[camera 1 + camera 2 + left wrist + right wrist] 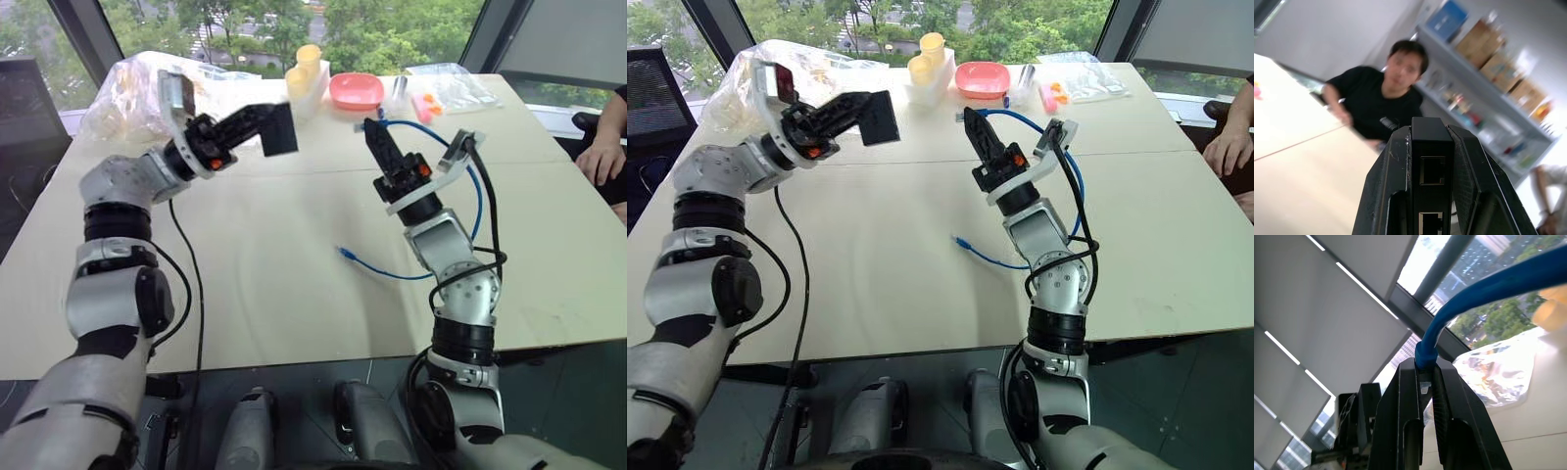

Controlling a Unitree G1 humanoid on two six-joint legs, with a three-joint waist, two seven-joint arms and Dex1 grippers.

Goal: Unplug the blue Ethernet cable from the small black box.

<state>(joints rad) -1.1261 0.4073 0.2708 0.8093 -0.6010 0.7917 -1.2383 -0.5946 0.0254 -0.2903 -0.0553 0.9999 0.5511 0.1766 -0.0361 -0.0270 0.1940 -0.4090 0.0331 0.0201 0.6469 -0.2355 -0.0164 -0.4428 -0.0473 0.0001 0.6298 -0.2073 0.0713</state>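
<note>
My left gripper (263, 121) is shut on the small black box (280, 127) and holds it up above the table's far left. In the left wrist view the box (1431, 161) sits clamped between the two fingers, and both ports on its facing side are empty. My right gripper (373, 129) is shut on the plug end of the blue Ethernet cable (477, 201). It stands to the right of the box with a clear gap between them. The cable (1474, 298) arcs away from the fingertips behind the right arm. Its other end (345, 253) lies on the table.
At the table's far edge stand a pink bowl (356, 90), yellow cups (309, 59) and clear plastic bags (122, 103). A person's hand (600, 157) rests at the right edge. A person in black (1386, 103) sits at the table's right side.
</note>
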